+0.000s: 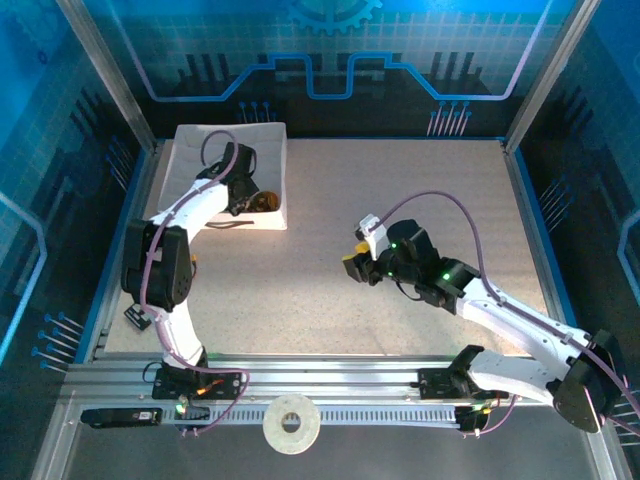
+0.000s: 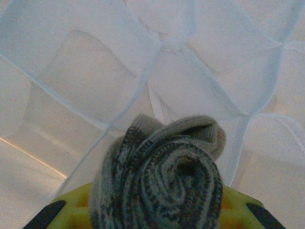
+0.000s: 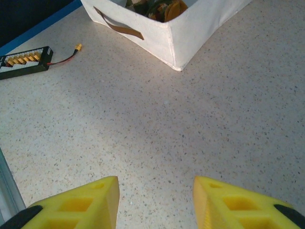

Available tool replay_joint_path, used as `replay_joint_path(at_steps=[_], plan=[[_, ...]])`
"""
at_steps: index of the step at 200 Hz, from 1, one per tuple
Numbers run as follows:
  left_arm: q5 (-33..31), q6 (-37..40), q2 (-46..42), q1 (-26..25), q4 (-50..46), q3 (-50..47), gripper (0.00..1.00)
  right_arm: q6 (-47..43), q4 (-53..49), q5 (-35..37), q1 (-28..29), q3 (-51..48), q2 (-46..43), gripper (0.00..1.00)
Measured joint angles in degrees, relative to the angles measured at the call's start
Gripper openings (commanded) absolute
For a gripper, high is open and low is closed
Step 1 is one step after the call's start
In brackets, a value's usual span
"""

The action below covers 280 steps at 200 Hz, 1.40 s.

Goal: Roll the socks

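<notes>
Left gripper clamps tan, dark-patterned knit sock roll over white divided fabric bin.
Its spiral end faces the wrist camera, long axis pointing into the bin; right gripper jaws apart, empty, above speckled table.

Left end effector inside white bin, right end effector above speckled table

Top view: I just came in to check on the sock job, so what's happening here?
The left gripper holds a rolled sock over the divided compartments inside the white fabric box at the far left of the table. The sock is not yet set down. The right gripper hangs open and empty above the table, facing the box.
</notes>
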Motion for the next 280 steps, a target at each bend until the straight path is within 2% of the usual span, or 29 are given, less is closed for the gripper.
replay_joint_path(at_steps=[38,75,105,135,151,168,185,211,254,280], plan=[[-3.4,1.0,1.0,-0.6,1.4,-0.1,0.12,0.0,-2.0,0.0,0.0,-0.7,-1.3,0.46],[-5.8,1.4,0.8,-0.8,4.3,-3.7,0.14,-0.3,-1.8,-0.2,0.1,-1.8,-5.5,0.57],[-6.5,1.4,-1.2,-0.8,6.2,-8.5,0.3,-1.3,1.3,-0.5,0.1,-1.9,-9.3,0.59],[-6.5,1.8,-2.9,-0.8,6.9,-10.1,0.45,-1.5,3.6,-1.5,0.1,-1.7,-9.0,0.64],[-6.5,1.6,-3.5,-0.8,7.4,-10.6,0.5,-1.7,5.7,-2.6,0.1,-1.7,-8.9,0.69],[-6.3,1.5,-3.7,-0.8,7.5,-10.7,0.56,-1.7,9.5,-3.8,0.1,-1.7,-8.9,0.7],[-5.9,1.1,-3.9,-0.8,7.3,-10.7,0.72,-1.7,11.5,-4.2,0.1,-1.5,-8.9,0.7],[-5.0,1.0,-5.5,-0.8,5.6,-10.5,0.88,-1.7,13.2,-4.8,0.2,-0.8,-8.8,0.7],[-3.7,0.9,-10.1,-0.8,-0.2,-6.7,0.91,-1.7,13.7,-4.7,0.3,-0.8,-8.8,0.7],[-2.8,0.1,-12.6,-0.8,-3.1,-4.3,0.84,-1.7,13.7,-4.6,0.3,-0.8,-8.5,0.71]])
